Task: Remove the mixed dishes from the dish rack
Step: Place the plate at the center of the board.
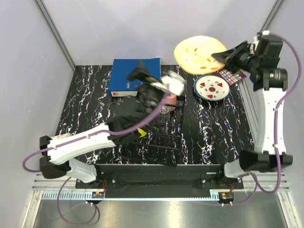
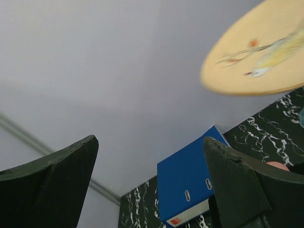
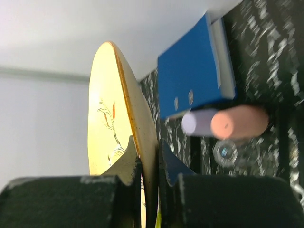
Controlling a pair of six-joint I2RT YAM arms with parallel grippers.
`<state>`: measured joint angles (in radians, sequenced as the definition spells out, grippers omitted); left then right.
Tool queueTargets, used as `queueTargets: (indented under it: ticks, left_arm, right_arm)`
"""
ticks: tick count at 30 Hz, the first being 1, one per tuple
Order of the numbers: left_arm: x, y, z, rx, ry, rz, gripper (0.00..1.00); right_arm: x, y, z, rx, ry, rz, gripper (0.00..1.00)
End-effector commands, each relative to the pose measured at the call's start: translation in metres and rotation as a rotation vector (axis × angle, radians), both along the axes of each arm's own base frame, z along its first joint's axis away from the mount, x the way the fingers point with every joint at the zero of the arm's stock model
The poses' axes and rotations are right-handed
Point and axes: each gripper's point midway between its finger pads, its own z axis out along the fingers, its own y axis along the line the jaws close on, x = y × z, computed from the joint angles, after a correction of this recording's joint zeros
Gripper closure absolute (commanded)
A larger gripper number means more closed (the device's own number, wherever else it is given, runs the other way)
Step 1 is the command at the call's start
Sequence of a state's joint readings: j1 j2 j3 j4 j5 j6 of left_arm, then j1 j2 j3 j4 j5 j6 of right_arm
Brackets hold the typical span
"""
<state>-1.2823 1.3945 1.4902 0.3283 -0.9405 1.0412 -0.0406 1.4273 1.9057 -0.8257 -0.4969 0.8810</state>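
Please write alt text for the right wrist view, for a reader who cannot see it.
The right claw grips the rim of a peach plate, seen edge-on against a pale wall. Behind it, a blue binder lies on the black marbled table, with a lilac cup, a salmon-pink cup and a clear glass beside it.

- Two plates: peach plate (image 1: 197, 53) and watermelon-print plate (image 1: 211, 88), both right of the blue binder (image 1: 134, 76).
- Two plastic cups: lilac cup (image 3: 195, 122), salmon-pink cup (image 3: 242, 121).
- One clear glass (image 3: 229, 152).
- One blue binder.
- One black wire dish rack (image 1: 167, 142).
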Motion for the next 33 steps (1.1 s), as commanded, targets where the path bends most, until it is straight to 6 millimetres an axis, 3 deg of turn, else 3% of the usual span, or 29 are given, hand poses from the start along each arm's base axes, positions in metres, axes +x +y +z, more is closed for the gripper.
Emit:
queueTargets:
  ticks: [1, 3, 8, 11, 15, 21, 33]
  left_arm:
    - [0.000, 0.077, 0.033, -0.386, 0.075, 0.140, 0.01]
    - [-0.002, 0.085, 0.023, -0.472, 0.140, 0.119, 0.01]
    - [-0.014, 0.099, 0.001, -0.592, 0.236, 0.035, 0.01]
    - [-0.018, 0.099, -0.010, -0.592, 0.275, -0.005, 0.01]
    - [-0.027, 0.109, -0.017, -0.631, 0.299, -0.045, 0.01]
    - [-0.033, 0.119, -0.029, -0.652, 0.319, -0.066, 0.01]
    - [-0.037, 0.129, -0.056, -0.623, 0.348, -0.041, 0.01]
  right_arm:
    - [0.048, -0.046, 0.043, 0.019, -0.147, -0.160, 1.00]
    - [0.069, -0.069, 0.028, -0.007, -0.126, -0.243, 1.00]
    - [0.093, -0.103, -0.002, -0.078, -0.147, -0.352, 1.00]
    - [0.106, -0.119, -0.036, -0.110, -0.094, -0.398, 1.00]
    - [0.124, -0.125, -0.098, -0.105, 0.000, -0.391, 1.00]
    - [0.142, -0.135, -0.157, -0.138, 0.042, -0.407, 1.00]
    - [0.173, -0.145, -0.218, -0.157, 0.098, -0.404, 1.00]
